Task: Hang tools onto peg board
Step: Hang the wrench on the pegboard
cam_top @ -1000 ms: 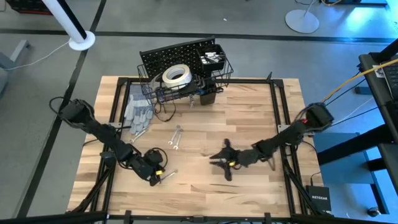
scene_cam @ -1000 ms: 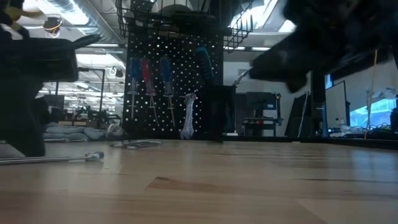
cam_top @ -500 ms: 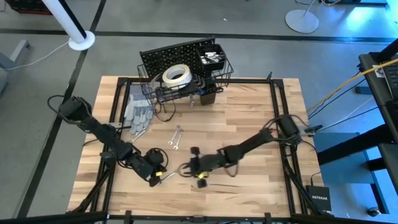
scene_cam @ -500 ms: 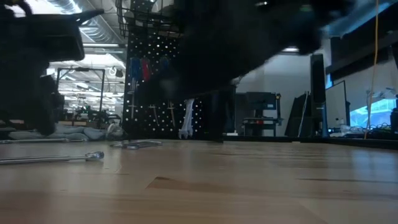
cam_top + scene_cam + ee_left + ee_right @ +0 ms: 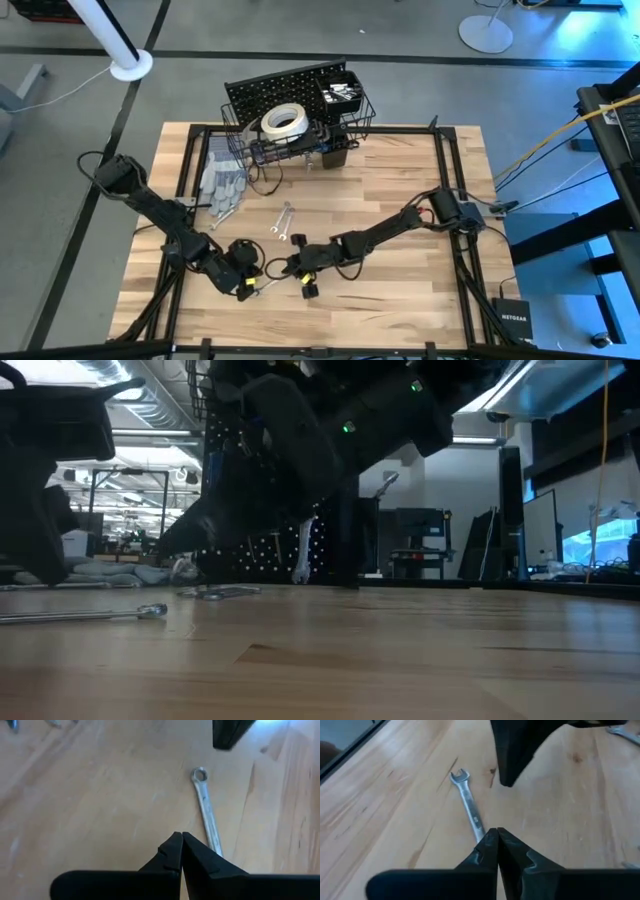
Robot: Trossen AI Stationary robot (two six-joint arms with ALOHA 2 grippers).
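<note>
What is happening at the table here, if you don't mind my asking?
Two robot arms are working to hang tools on a black peg board at the table's far edge. Both grippers meet near the front over one silver wrench lying on the wood. The left gripper and the right gripper are both shut, and neither visibly holds it. Three more wrenches and grey gloves lie nearer the board.
</note>
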